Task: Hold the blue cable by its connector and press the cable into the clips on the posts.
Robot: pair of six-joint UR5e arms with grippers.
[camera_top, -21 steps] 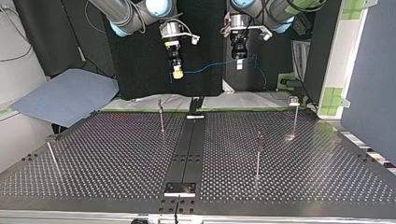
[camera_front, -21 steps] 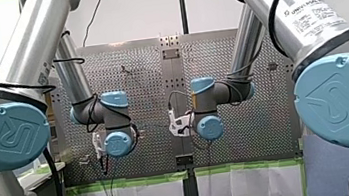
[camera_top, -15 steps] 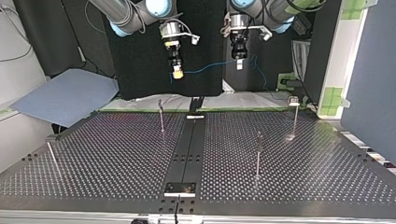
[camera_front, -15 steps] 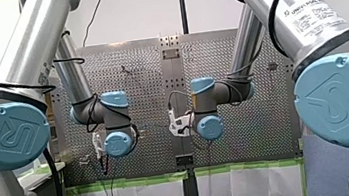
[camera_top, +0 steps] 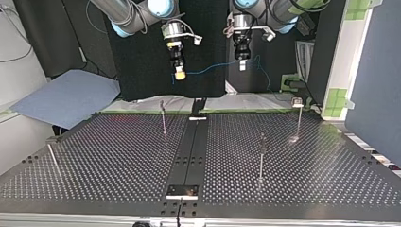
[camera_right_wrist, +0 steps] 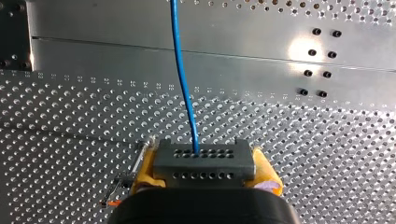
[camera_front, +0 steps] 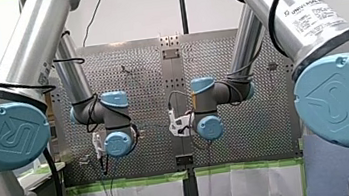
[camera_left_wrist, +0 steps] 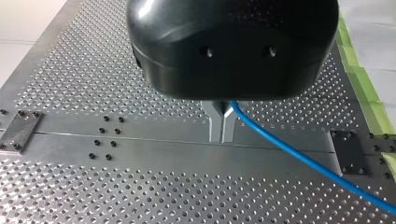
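My right hand (camera_right_wrist: 205,173) is closed on the grey connector (camera_right_wrist: 204,157), its yellow pads (camera_right_wrist: 145,171) pressing the block from either side, and the blue cable (camera_right_wrist: 181,79) leaves the middle of the connector's perforated face and runs straight ahead over the bench (camera_top: 118,165). In the left wrist view my left hand (camera_left_wrist: 222,126) has its metal fingers (camera_left_wrist: 215,122) drawn nearly together around the same cable, which comes out from between them near their base and slants away beside the hand, above the bench's central plate. From the top view both hands hang high, beyond the bench's far edge, my right hand at the view's left and my left hand at its right. The cable stretches between them with a slight sag, and past my left hand a slack length droops in a loop toward the view's right. Four thin posts (camera_top: 261,158) stand on the bench below, one near the far edge left of the central strip, two in the right half, and one leaning at the left edge. The cable hangs well apart from all of them, touching none of their clips (camera_top: 263,137).
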